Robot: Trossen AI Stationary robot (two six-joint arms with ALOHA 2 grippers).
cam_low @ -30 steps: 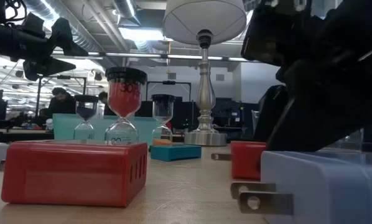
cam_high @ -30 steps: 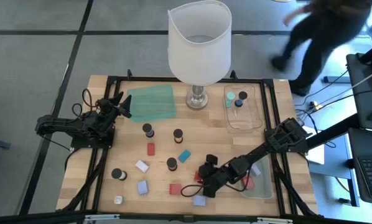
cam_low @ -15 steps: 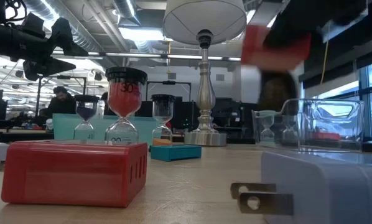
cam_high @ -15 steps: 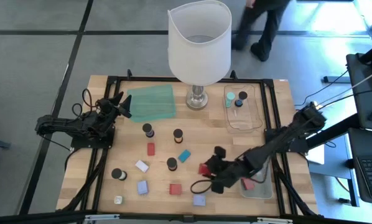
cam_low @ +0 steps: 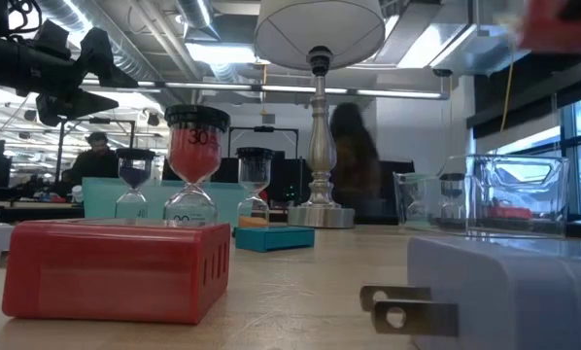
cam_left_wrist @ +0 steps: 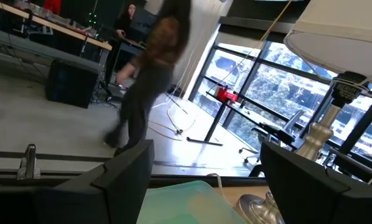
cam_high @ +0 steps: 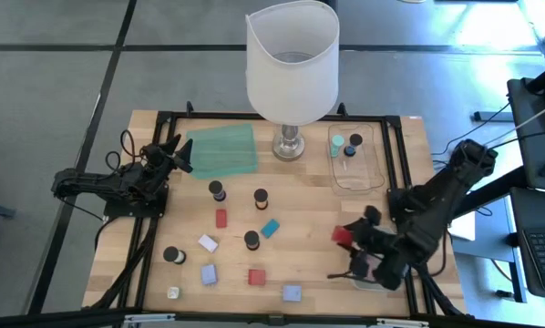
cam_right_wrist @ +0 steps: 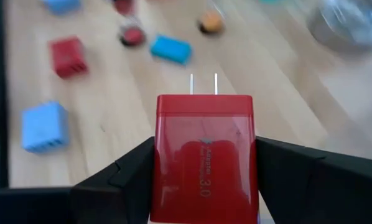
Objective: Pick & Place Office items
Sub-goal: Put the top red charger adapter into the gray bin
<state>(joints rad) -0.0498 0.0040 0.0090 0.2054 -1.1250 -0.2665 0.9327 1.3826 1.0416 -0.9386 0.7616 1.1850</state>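
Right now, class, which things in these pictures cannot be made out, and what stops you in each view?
- Right tray contents: high view, right gripper and arm cover them.
- Red charger label: right wrist view, print too small.
- Lamp shade: low view, cut by top edge.
- Left gripper fingertips: left wrist view, below the frame.

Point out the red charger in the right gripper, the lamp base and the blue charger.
Red charger [cam_right_wrist: 204, 155], right wrist view, on its printed face.
Lamp base [cam_high: 290, 148], high view, on the metal foot.
Blue charger [cam_high: 270, 228], high view, on its top.
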